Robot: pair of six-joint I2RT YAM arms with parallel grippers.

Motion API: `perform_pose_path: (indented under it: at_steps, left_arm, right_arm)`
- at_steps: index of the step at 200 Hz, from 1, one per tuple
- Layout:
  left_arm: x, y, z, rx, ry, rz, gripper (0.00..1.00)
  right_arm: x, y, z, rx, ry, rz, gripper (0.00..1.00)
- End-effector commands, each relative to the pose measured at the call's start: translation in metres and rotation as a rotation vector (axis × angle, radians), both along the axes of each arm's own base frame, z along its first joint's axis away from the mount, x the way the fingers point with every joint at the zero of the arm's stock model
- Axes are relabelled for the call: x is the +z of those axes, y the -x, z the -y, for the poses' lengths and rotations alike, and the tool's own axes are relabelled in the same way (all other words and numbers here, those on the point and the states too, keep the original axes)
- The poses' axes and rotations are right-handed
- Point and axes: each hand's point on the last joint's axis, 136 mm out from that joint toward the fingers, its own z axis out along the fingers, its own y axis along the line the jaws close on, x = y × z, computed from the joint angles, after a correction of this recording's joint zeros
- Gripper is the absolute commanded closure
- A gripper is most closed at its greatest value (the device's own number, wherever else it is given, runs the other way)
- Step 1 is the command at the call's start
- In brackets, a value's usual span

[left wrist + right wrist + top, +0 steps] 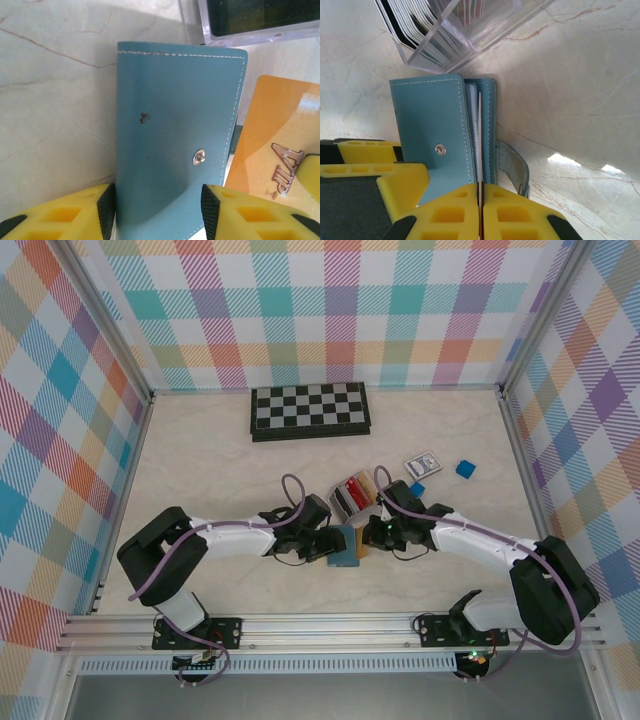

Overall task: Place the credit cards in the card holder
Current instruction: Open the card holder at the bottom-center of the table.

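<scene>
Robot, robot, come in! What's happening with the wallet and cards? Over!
Left claw open at wallet. Right claw pinching orange card, its edge between the wallet's flaps. Clear box nearby, not blocking. Over.

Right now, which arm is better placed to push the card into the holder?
Right. The right hand pinches the card edge-on between the flaps of the holder; the left hand is open at the holder, not gripping it.

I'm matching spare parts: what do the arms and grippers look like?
The left arm and right arm have white links, black joints and bases, with purple cables looping alongside. The left gripper and right gripper have chunky yellow fingers with lattice cut-outs and black pads.
</scene>
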Motion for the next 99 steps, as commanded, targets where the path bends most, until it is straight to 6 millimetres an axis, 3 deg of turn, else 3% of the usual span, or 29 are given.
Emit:
perform_pose_path:
  at_steps: [1,72,99]
  left_arm:
    - [0.007,-0.001,0.0,-0.044,-0.042,0.045,0.48]
    - [-0.002,-0.003,0.002,-0.085,-0.065,0.061,0.57]
    - [0.005,-0.003,0.008,-0.1,-0.029,0.069,0.54]
  right_arm:
    - [-0.004,0.002,-0.003,0.054,-0.009,0.028,0.92]
    - [0.013,-0.002,-0.017,0.061,-0.11,0.061,0.92]
    - [0.025,-0.002,-0.021,0.068,-0.145,0.074,0.92]
